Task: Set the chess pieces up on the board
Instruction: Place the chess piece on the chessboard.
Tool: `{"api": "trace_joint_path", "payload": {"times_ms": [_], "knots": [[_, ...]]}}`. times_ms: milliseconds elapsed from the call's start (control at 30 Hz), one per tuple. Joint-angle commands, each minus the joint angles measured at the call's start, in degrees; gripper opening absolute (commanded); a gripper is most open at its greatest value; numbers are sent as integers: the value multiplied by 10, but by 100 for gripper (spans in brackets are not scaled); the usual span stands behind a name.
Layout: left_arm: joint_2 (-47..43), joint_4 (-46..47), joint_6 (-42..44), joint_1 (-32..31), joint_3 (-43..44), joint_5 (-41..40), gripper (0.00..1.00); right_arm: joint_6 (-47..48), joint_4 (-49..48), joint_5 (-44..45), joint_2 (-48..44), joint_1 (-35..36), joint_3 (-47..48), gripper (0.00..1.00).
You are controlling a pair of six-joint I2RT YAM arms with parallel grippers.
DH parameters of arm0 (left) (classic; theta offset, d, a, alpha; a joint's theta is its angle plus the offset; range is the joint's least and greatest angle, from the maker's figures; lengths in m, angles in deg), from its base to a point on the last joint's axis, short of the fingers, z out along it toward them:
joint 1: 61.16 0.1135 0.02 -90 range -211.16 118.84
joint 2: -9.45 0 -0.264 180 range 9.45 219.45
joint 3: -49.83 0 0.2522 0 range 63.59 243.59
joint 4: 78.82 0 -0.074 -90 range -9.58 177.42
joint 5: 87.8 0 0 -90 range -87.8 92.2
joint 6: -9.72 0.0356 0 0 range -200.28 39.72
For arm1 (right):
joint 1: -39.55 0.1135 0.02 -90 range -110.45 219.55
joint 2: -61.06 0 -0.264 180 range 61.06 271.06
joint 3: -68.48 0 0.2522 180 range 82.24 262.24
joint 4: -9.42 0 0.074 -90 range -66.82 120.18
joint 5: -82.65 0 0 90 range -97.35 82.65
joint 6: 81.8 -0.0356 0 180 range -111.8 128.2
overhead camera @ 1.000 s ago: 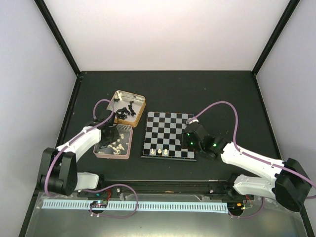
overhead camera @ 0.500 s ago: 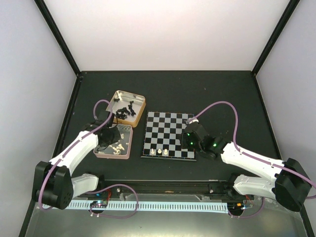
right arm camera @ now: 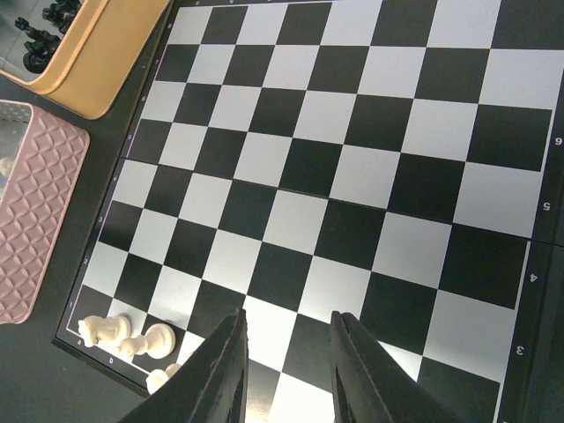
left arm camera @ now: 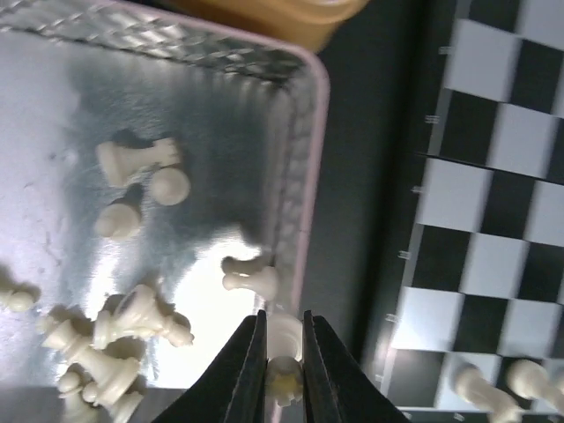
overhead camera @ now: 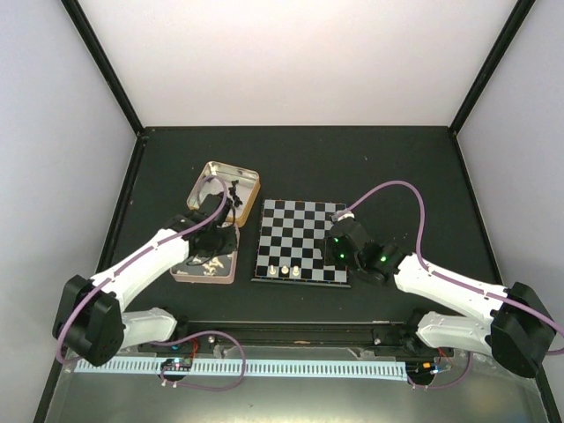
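Your right gripper (right arm camera: 286, 352) hangs parted and empty over the board (overhead camera: 304, 225), which carries only three white pieces (right arm camera: 110, 330) at its near-left corner, so nearly everything remains. Your left gripper (left arm camera: 284, 348), at the board-side rim of the pink tin (left arm camera: 310, 159), pinches one cream piece (left arm camera: 284, 379). Only the left wrist view shows that pinch; overhead, the arm hides it.

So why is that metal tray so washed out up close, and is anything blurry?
Left wrist view: glare bleaches part of the floor of the tin, and the left gripper, pinching a white piece, looks soft-edged. Right wrist view: the board is crisp; the right gripper blurs slightly.
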Motion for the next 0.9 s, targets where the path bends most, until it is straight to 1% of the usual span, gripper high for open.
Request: {"api": "trace_joint_path", "payload": {"times_ms": [0,167,233,433,600,867], "knots": [[9,-19,-27,-54,51,6,13,-6,-9,15,-1,-1,2,26],[35,-10,-43,-113,63,11,13,-7,-10,15,-1,-1,-2,26],[65,-5,-47,-132,66,13,13,-8,-10,15,-1,-1,-2,26],[113,6,-52,-176,82,21,13,-7,-9,17,-2,-1,-4,26],[142,14,-54,-201,93,29,13,-7,-9,17,-2,-1,-6,26],[160,-4,-57,-210,103,13,15,-8,-10,17,-4,-1,-8,27]]}}
